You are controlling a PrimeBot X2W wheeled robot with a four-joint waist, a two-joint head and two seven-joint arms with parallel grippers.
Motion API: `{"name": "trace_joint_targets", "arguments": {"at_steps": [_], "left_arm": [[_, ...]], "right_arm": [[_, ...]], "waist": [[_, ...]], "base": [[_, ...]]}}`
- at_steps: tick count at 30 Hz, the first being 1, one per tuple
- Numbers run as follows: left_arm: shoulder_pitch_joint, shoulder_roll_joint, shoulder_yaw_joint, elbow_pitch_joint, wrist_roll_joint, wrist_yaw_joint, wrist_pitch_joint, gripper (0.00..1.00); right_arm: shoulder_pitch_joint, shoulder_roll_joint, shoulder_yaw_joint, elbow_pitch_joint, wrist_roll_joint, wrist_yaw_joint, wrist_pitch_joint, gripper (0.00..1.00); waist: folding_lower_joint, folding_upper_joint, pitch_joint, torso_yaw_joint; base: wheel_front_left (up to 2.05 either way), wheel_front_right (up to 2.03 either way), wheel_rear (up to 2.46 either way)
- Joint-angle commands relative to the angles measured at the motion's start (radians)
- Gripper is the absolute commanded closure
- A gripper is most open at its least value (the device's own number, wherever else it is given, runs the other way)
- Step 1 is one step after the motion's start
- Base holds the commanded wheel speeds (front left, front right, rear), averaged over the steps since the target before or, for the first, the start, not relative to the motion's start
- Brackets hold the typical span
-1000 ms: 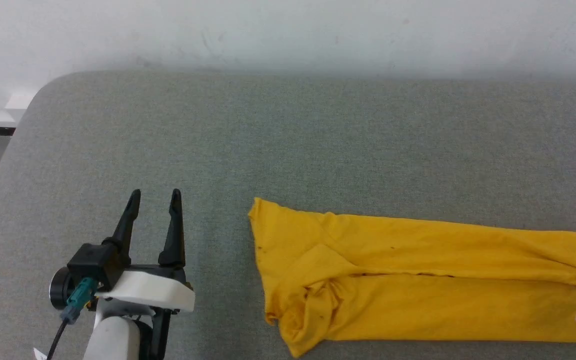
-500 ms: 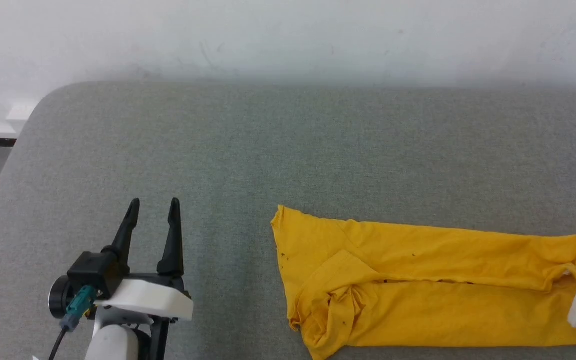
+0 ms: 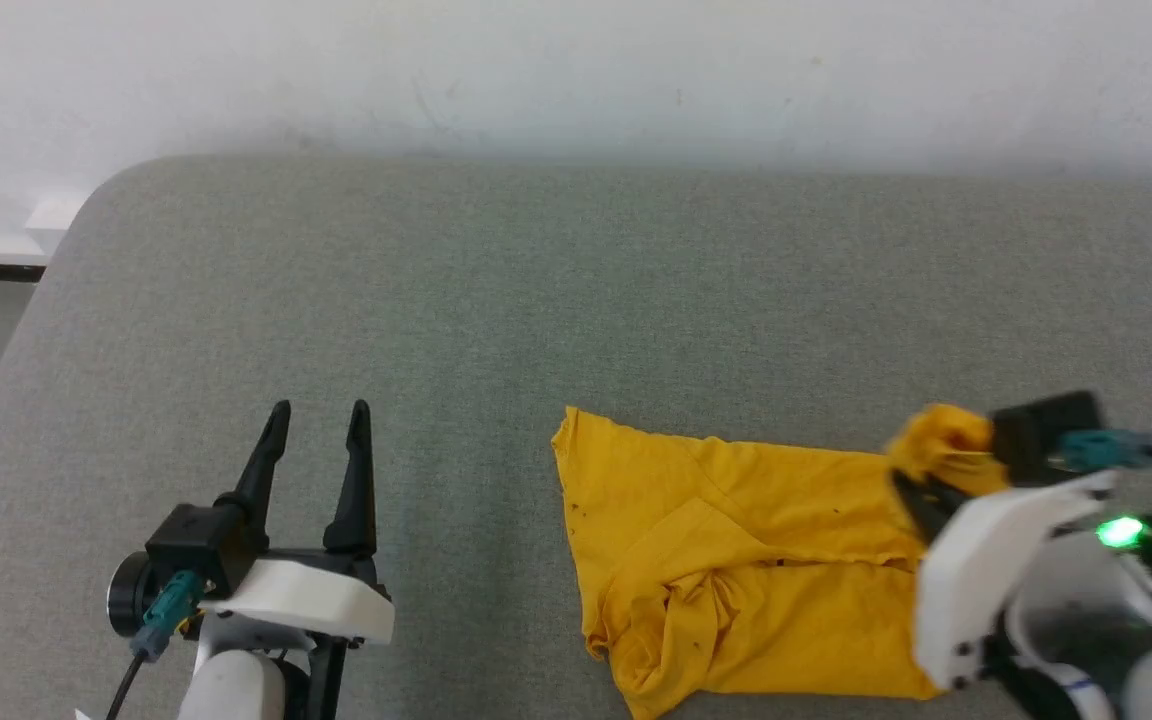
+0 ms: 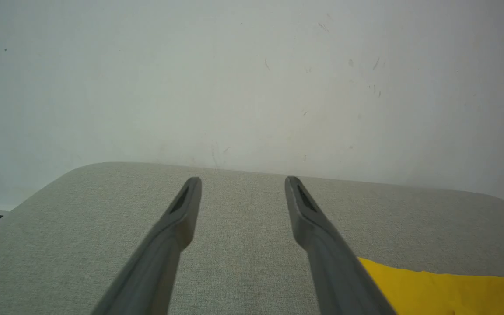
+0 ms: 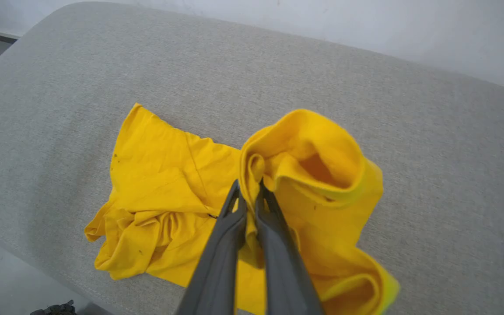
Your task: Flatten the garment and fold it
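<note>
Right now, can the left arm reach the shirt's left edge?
Probably yes: the left gripper is open and empty, and just bare table lies between it and the left edge of the garment.

one garment, two grippers, one table

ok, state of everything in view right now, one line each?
garment: folded lengthwise into a strip, one end lifted and looped, the other end flat on the table with a bunched near corner.
right gripper: shut on the garment's lifted end.
left gripper: open, empty, off to the side of the garment, not touching it.
table: grey fabric top, garment lying along its near edge.
</note>
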Motion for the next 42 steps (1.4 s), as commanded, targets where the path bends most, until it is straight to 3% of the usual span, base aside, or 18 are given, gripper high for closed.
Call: {"name": "trace_joint_targets", "arguments": {"at_steps": [1,6,11,18,22,24,25,29,34,42], "left_arm": [[-0.014,-0.004,-0.003,0.004,0.004,-0.008,-0.005,0.00],[-0.029,-0.004,-0.012,0.007,0.004,-0.011,-0.005,0.00],[-0.045,-0.004,-0.025,0.008,-0.001,-0.012,-0.005,0.00],[-0.073,-0.004,-0.047,0.011,-0.006,-0.013,-0.005,0.00],[-0.076,-0.004,-0.047,0.011,-0.007,-0.010,-0.005,0.00],[-0.077,-0.004,-0.047,0.011,-0.008,-0.008,-0.005,0.00],[-0.077,-0.004,-0.046,0.010,-0.008,-0.007,-0.005,0.00],[-0.068,-0.004,-0.039,0.012,-0.005,-0.004,-0.005,0.00],[-0.059,-0.004,-0.033,0.013,-0.003,-0.005,-0.005,0.00],[-0.039,-0.004,-0.015,-0.001,0.001,-0.006,-0.005,0.00]], "right_arm": [[-0.028,0.001,0.044,0.005,-0.003,-0.001,-0.005,1.00],[-0.121,-0.007,0.229,0.111,-0.008,-0.001,-0.058,1.00],[-0.216,0.003,0.340,0.301,0.005,-0.001,-0.159,1.00],[-0.327,0.007,0.431,0.587,0.067,-0.001,-0.267,1.00],[-0.354,0.008,0.463,0.676,0.112,-0.001,-0.294,1.00],[-0.369,0.008,0.486,0.721,0.131,-0.001,-0.303,0.51],[-0.373,0.008,0.496,0.738,0.143,-0.001,-0.304,0.00],[-0.381,0.008,0.520,0.762,0.193,-0.001,-0.315,0.00],[-0.367,0.008,0.481,0.650,0.269,-0.001,-0.441,0.00],[-0.243,0.008,0.237,0.398,0.258,-0.001,-0.784,0.00]], "waist": [[0.0001,0.0000,0.002,0.004],[0.0001,0.0000,0.011,0.022],[0.0001,0.0000,0.037,0.044],[0.0001,0.0000,0.075,0.069],[0.0001,0.0000,0.081,0.073],[0.0001,0.0000,0.082,0.074],[0.0001,0.0000,0.082,0.073],[0.0001,0.0000,0.071,0.061],[0.0001,0.0000,0.047,0.045],[0.0001,0.0000,0.020,0.011]], "base": [[0.00,0.00,0.00],[0.00,0.00,0.00],[0.00,0.00,0.00],[0.00,0.00,0.00],[0.00,0.00,0.00],[0.00,0.00,0.00],[0.00,0.00,0.00],[0.00,0.00,0.00],[0.00,0.00,0.00],[0.00,0.00,0.00]]}}
